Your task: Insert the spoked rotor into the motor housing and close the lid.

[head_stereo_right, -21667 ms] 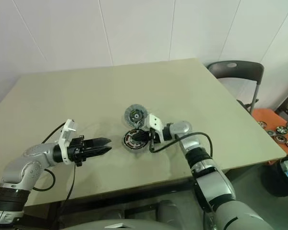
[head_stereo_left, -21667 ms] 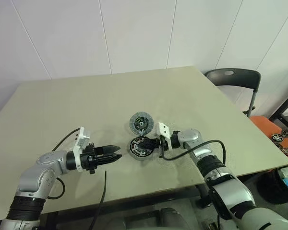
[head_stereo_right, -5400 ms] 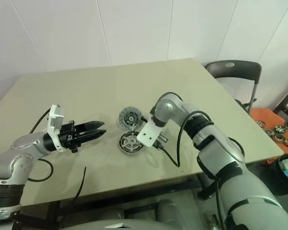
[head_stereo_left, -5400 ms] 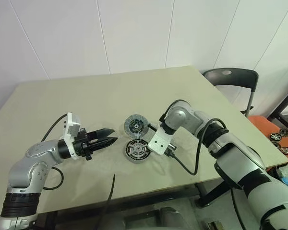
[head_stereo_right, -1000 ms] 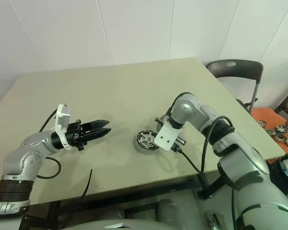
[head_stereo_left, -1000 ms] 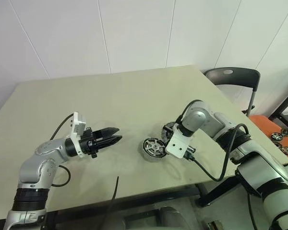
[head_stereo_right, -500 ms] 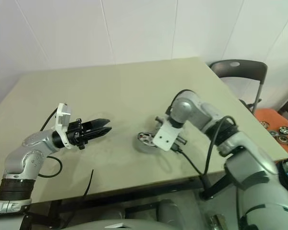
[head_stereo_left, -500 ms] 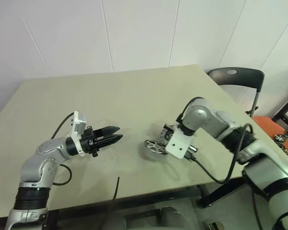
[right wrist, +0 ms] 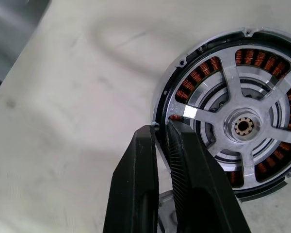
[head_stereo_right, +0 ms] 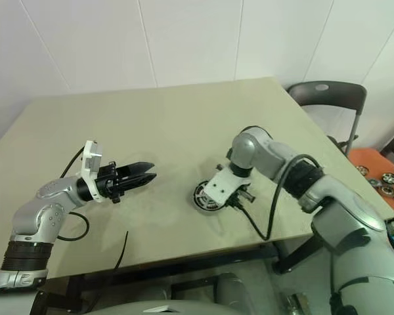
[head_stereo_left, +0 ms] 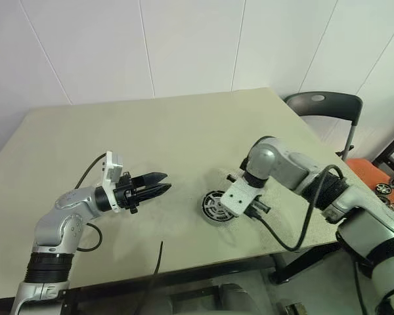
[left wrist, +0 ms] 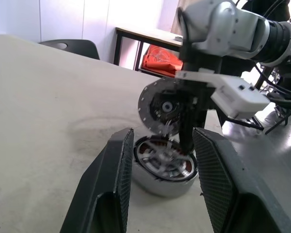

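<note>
The motor housing (head_stereo_left: pixel 215 207) lies flat on the table near its front edge. Its copper windings ring the silver spoked rotor (right wrist: pixel 234 92), which sits inside it. My right gripper (right wrist: pixel 161 127) points steeply down at the housing's rim, its fingers shut. In the left wrist view the grey lid (left wrist: pixel 155 109) stands on edge just above the housing, pinched at its rim by the right gripper's fingers (left wrist: pixel 186 132). My left gripper (head_stereo_left: pixel 165 183) hovers level to the left of the housing, open and empty, pointing at it.
The beige table (head_stereo_left: pixel 151 131) has a loose black cable (head_stereo_left: pixel 156 262) hanging over its front edge. A dark chair (head_stereo_left: pixel 322 105) stands past the right corner. An orange bin (head_stereo_left: pixel 374 177) with more wheels sits on the floor at the far right.
My right wrist has rolled and the gripper has tipped steeper over the housing. The left arm has risen and shifted a little. The picture has shifted slightly.
</note>
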You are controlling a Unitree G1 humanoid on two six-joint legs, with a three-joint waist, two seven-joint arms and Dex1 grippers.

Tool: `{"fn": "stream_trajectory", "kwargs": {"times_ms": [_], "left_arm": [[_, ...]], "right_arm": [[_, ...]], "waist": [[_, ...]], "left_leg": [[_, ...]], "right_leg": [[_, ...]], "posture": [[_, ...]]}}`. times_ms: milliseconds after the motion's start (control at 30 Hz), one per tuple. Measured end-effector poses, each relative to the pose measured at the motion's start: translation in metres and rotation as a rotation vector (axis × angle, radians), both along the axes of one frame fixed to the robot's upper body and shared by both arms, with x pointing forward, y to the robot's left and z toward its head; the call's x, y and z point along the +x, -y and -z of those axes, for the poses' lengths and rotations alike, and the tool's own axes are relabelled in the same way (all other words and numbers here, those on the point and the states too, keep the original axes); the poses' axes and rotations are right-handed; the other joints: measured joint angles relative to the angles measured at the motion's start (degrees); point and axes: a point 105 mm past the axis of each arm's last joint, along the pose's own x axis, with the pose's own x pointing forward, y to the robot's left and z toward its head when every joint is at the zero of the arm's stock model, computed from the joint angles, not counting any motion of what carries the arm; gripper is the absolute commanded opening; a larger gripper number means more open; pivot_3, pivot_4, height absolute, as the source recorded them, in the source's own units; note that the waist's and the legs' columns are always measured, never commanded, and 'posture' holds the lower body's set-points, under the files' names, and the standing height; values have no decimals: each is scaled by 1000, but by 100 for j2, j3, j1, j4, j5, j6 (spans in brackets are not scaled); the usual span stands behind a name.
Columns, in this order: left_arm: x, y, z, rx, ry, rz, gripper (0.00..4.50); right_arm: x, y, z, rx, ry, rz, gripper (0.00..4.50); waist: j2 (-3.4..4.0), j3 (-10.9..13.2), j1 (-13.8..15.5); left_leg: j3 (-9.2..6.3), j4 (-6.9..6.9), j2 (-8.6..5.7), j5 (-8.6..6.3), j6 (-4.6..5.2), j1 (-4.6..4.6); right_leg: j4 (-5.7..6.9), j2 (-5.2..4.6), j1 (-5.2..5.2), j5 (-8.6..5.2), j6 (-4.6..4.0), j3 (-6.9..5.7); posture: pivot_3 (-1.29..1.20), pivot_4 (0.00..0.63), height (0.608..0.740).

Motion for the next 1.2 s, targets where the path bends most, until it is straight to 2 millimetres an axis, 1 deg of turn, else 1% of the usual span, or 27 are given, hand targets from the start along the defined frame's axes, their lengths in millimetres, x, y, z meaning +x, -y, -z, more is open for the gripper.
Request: {"fn": "stream_trajectory", "kwargs": {"times_ms": [67,200,300,400,633,700,767,833,1000,1200], "left_arm": [[-1,-1,1,1,-2,-2,2088],[-4,-2,6,5,-18,-10,2088],[-5,-2,6,6,-17,-12,2088],[-6,-1,4,9,-9,-14,2088],[-5,-2,4,10,-8,-25,2088],[-5,-3,4,10,-8,-25,2088],[-5,-3,4,11,-8,-25,2088],[-5,-3,4,12,-7,-25,2088],[-5,-3,3,12,-7,-23,2088],[-3,-5,2,15,-4,-19,2088]], "right_arm": [[1,-6,1,2,-28,67,81],[6,-21,3,7,-90,193,81],[8,-25,3,8,-117,242,81],[8,-25,3,9,-120,246,81],[7,-23,2,7,-96,193,81],[7,-22,2,7,-90,182,810],[7,-23,2,9,-88,169,1295],[6,-23,2,10,-85,154,1922],[4,-24,-1,15,-51,93,1922],[-1,-16,-15,58,-18,19,1922]], "waist": [[-4,-3,-6],[-5,-3,-109],[-5,-3,-134],[-3,-2,-127],[-3,-2,-130],[-3,-2,-126],[-2,-1,-121],[-3,0,-123],[-1,0,-120],[0,2,-104]], "left_leg": [[1,0,1,0,0,6],[-1,6,2,2,-1,12],[-2,22,3,2,-2,16],[-3,33,2,1,-2,13],[-2,33,0,1,-2,3],[-3,33,0,1,-2,2],[-4,33,0,0,-2,2],[-4,33,0,1,-2,2],[-3,33,-1,1,-2,3],[-7,30,-3,0,-1,-9]], "right_leg": [[2,1,2,1,-2,0],[15,5,2,-3,5,-1],[42,6,-2,-4,6,-3],[49,7,-1,-5,7,-11],[42,1,-7,-4,13,-10],[42,1,-9,-5,13,-10],[42,1,-8,-5,13,-11],[42,1,-8,-5,12,-12],[43,2,-7,-6,13,-13],[23,-7,-7,-7,16,-19]], "posture": [[0,0,740],[0,0,740],[0,0,740],[0,0,740],[0,0,740],[0,0,740],[0,0,740],[0,0,740],[0,0,740],[0,0,740]]}}
